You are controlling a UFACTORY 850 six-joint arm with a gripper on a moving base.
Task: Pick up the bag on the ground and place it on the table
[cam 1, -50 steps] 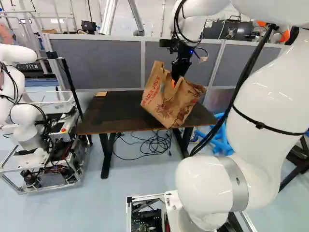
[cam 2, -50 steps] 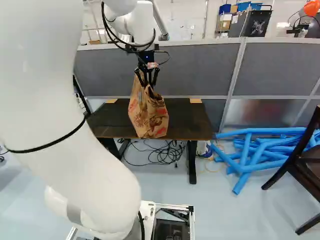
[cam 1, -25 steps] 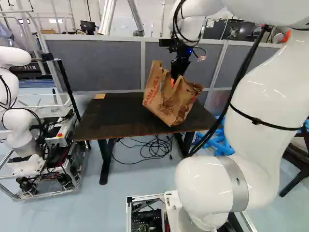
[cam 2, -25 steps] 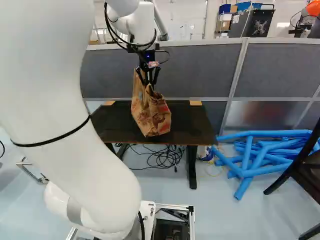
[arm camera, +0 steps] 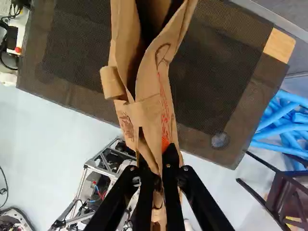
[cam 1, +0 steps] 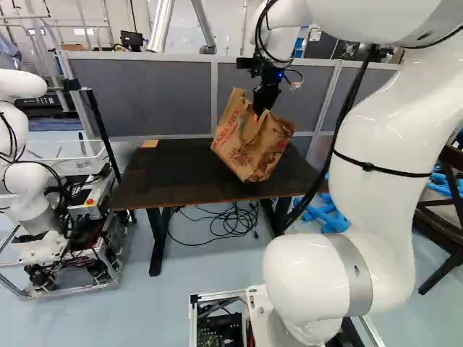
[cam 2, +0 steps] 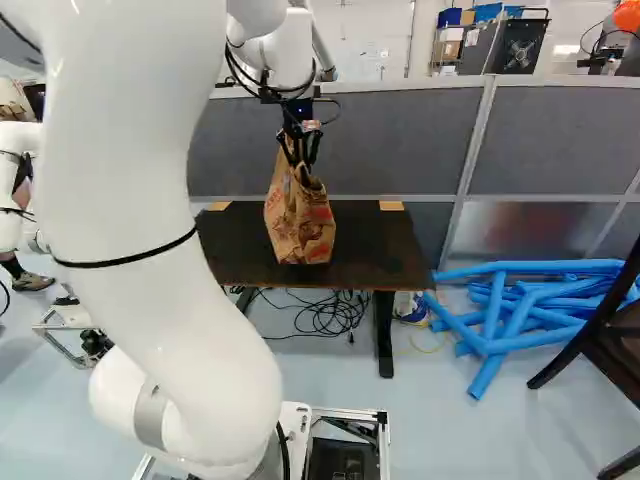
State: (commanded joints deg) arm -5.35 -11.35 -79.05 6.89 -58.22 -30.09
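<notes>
The dark counter (cam 1: 170,173) has its front edge toward the base, with a grey partition (cam 1: 145,94) running behind it. In the left base view, its top extends well past the bag on the left, where another robot (cam 1: 30,199) stands beside the counter. In the right base view, blue tubes (cam 2: 520,310) lie in a loose pile on the floor to the right, with a dark chair (cam 2: 620,325) nearer the base. Black cables (cam 1: 231,223) coil beneath the counter.

The bag (cam 1: 249,148) is creased brown paper with red print, tall and folded, its mouth partly open. It hangs tilted over the counter; whether its lowest corner touches the surface cannot be told. Wood-toned pieces (cam 2: 391,205) mark the rear corners, and the counter's top looks finely textured in the wrist view.

The smooth white arm (cam 2: 150,240) rises high, reaches forward and drops to the tool (cam 2: 300,166), which points down, its fingers clamped on the bag's upper paper.
</notes>
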